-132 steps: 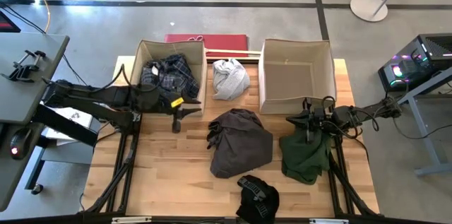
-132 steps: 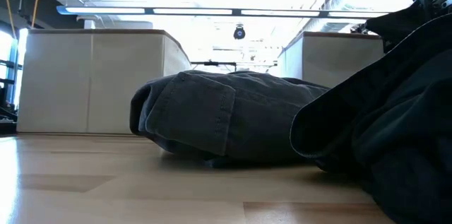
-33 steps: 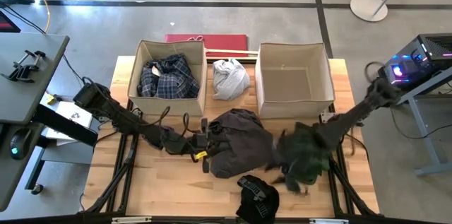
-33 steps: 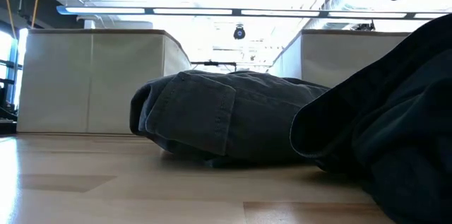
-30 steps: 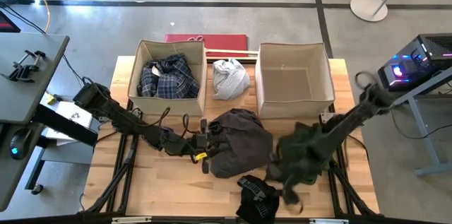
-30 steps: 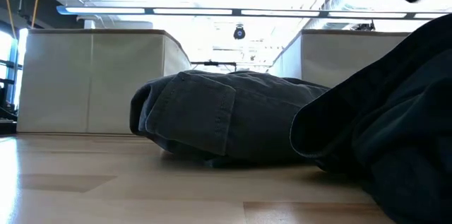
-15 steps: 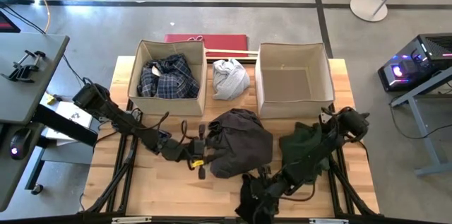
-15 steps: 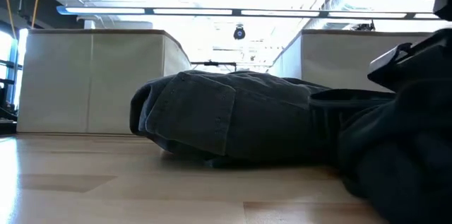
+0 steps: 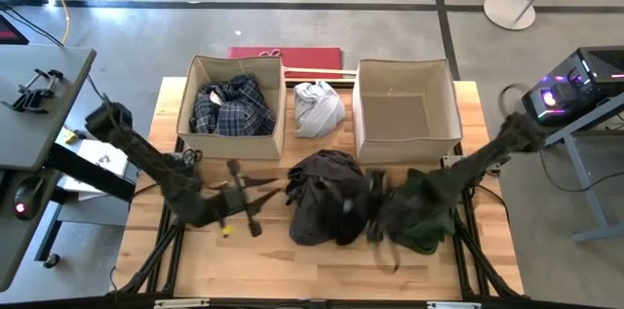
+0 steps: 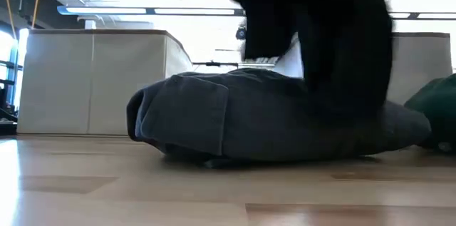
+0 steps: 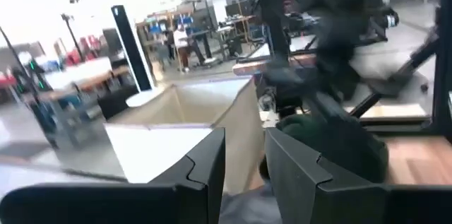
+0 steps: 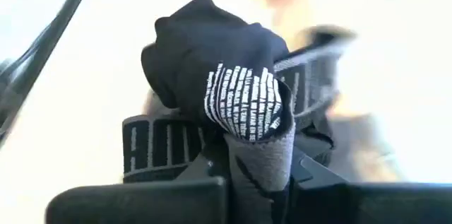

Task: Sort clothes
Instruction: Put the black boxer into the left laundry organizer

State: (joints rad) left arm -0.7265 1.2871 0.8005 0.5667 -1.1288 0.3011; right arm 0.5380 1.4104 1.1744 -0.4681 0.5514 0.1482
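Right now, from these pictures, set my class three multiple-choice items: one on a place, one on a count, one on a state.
1. Where is the plaid shirt?
A in the left box
B in the right box
C on the bare wood

2. How many fabric boxes are there?
A one
B two
C three

3. The right gripper is:
A open, empty
B shut on the small black garment
C shut on a green garment

Answers:
A, it lies in the left box.
B, that one and the right box.
B, the small black garment sits clamped between its fingers.
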